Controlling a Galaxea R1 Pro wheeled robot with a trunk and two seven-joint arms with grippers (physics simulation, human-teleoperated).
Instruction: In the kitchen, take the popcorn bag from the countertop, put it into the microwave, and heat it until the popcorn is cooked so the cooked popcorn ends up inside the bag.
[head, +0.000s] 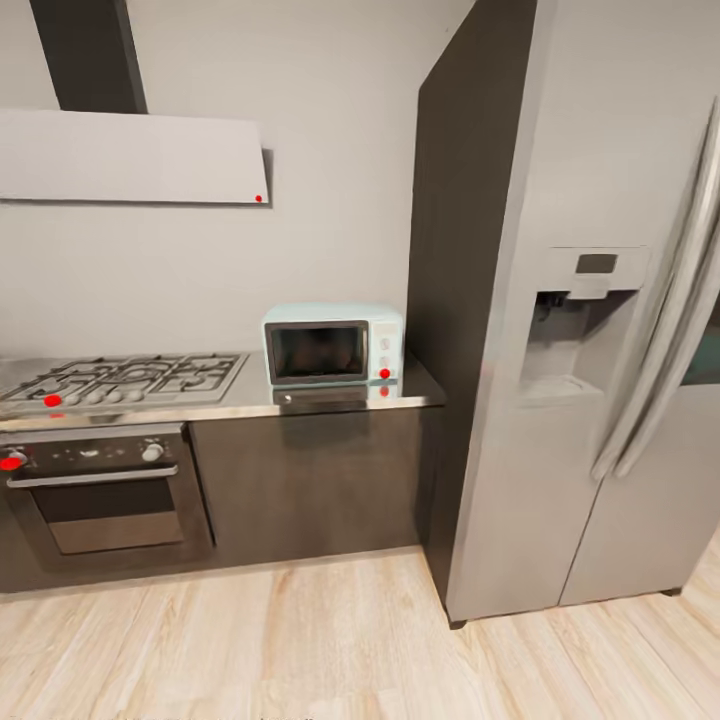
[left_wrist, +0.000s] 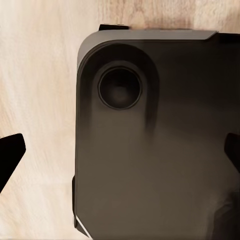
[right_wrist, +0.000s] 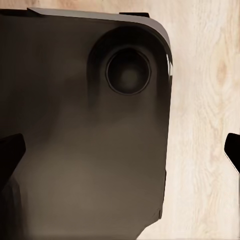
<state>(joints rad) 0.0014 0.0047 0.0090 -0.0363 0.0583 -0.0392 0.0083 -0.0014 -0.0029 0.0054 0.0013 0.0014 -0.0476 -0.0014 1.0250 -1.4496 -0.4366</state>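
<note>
Evidently early in the job, judging from the head view: small pale blue microwave with dark glass door (head: 333, 346) shut, seated at the right end of the long grey metal-look countertop (head: 240, 404), close against the tall dark side panel (head: 455, 300) of the brushed-steel two-door fridge (head: 600, 420). To the microwave's left, set into the same worktop, a steel gas hob with black grates (head: 125, 378), over a built-in dark oven with a steel handle (head: 95, 495). Above, a flat pale extractor hood (head: 130, 156). Pale wood-plank floor (head: 300, 640) between robot and cabinets, with the appliances well apart from the camera.

No telling from these views where the popcorn bag lies, and nothing to be made out behind the dark glass.

Seen from the wrists: left gripper (left_wrist: 120, 152) and right gripper (right_wrist: 120, 150) both spread wide and grasping nothing, pointed down over a dark, round-cornered body with a circular recess (left_wrist: 150, 170) and the plank floor.

By this reading, nothing of the task accomplished so far. Left to do: finding and picking up the bag, opening the door, placing the bag inside, shutting it, running the heat.
</note>
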